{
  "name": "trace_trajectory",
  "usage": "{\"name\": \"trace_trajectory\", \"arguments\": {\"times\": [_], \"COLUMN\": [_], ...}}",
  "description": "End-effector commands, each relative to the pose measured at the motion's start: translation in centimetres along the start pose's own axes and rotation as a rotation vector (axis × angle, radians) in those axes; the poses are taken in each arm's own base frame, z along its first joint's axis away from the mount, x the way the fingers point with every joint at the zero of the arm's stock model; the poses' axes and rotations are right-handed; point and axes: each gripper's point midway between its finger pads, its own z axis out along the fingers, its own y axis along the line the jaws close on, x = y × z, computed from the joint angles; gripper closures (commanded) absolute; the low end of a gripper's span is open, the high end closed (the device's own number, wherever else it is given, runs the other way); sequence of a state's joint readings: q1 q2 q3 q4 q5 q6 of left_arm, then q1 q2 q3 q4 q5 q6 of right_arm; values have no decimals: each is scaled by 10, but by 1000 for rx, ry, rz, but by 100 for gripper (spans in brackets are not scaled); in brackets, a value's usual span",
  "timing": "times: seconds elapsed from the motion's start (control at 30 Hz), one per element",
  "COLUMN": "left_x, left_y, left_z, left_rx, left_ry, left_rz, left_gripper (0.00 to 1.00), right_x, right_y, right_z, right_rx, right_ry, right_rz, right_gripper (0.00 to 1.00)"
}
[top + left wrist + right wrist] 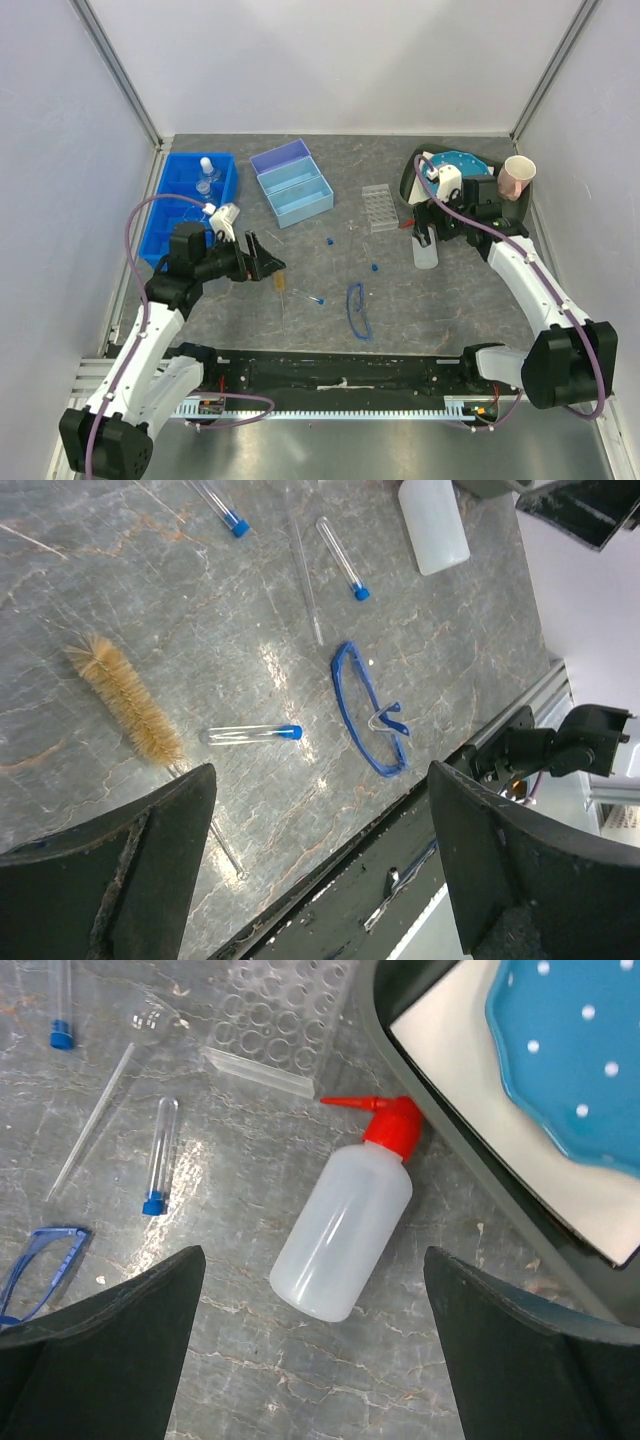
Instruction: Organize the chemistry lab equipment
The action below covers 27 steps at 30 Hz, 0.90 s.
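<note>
Blue white-dotted plate [560,1050] on white sheet [470,1070] in dark tray [450,1150], just beyond right pincer [425,235]. Pink cup [517,177] far right of it. Blue bin [165,215] left of left pincer [265,255], light-blue box [292,183] beyond it. Grey marbled tabletop [450,310].

From overhead the right gripper [424,235] covers the neck of the squeeze bottle [425,255]; the left wrist view cuts that bottle off at its top edge. In the right wrist view the safety glasses [62,1234] run off the left edge and the blue dotted disc [560,1050] off the right.
</note>
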<state>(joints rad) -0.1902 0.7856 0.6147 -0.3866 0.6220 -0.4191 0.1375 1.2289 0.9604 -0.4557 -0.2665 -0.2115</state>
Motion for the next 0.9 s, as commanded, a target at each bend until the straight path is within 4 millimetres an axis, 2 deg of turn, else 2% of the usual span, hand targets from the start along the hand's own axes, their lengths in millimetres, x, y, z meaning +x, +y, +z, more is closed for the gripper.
{"name": "trace_trajectory", "arguments": {"times": [0.0,0.1,0.2,0.27,0.3,0.4,0.53,0.7,0.87], "left_x": [-54,-75,-87,-87,-87,-86,-81,-70,-55], "left_y": [-26,-45,-55,-56,-58,-64,-64,-61,-60], "left_z": [-18,-28,-37,-44,-47,-57,-66,-65,-62], "left_rx": [-26,-9,-9,-27,-32,-30,-42,-31,8], "left_ry": [-101,-125,-145,-154,-159,-185,-208,-202,-208], "left_rz": [76,97,122,123,125,130,133,125,97], "left_gripper": [8,8,8,7,7,7,7,7,7], "right_x": [-9,-6,0,0,0,-1,1,15,23], "right_y": [-14,-17,-17,-13,-24,-30,-27,-36,-37], "right_z": [-4,-5,-6,-6,-10,-13,-8,3,11], "right_rx": [42,18,-20,-40,-12,4,-19,11,6], "right_ry": [-69,-79,-82,-91,-101,-114,-103,-47,-15], "right_rz": [102,155,191,191,208,212,222,254,275], "right_gripper": [2,2,2,2,2,2,2,2,2]}}
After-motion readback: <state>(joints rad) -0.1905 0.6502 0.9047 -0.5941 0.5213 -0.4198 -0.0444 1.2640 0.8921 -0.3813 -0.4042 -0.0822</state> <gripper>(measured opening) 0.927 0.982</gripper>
